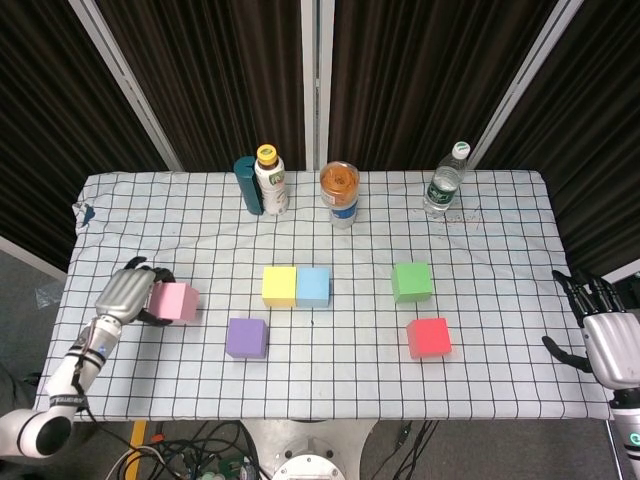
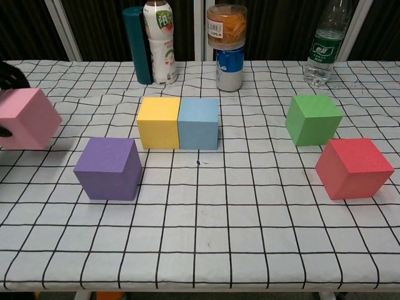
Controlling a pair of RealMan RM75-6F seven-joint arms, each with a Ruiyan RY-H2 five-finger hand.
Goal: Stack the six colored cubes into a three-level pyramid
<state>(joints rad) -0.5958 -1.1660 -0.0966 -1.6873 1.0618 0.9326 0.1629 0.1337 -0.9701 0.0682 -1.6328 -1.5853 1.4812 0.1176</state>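
Observation:
My left hand [image 1: 128,295] grips the pink cube [image 1: 175,302] [image 2: 28,119] and holds it lifted above the cloth at the left side. The yellow cube [image 1: 279,286] [image 2: 159,122] and blue cube [image 1: 313,286] [image 2: 199,123] sit touching side by side at the table's middle. In front of them to the left is the purple cube [image 1: 246,337] [image 2: 108,167]. The green cube [image 1: 411,281] [image 2: 313,119] and red cube [image 1: 428,337] [image 2: 353,167] lie on the right. My right hand [image 1: 609,338] hovers off the table's right edge, fingers spread, holding nothing.
Along the back stand a teal cylinder [image 1: 246,185], a white drink bottle [image 1: 270,181], a jar stacked on a can [image 1: 339,195] and a water bottle [image 1: 446,180]. The checked tablecloth [image 1: 330,380] covers the table.

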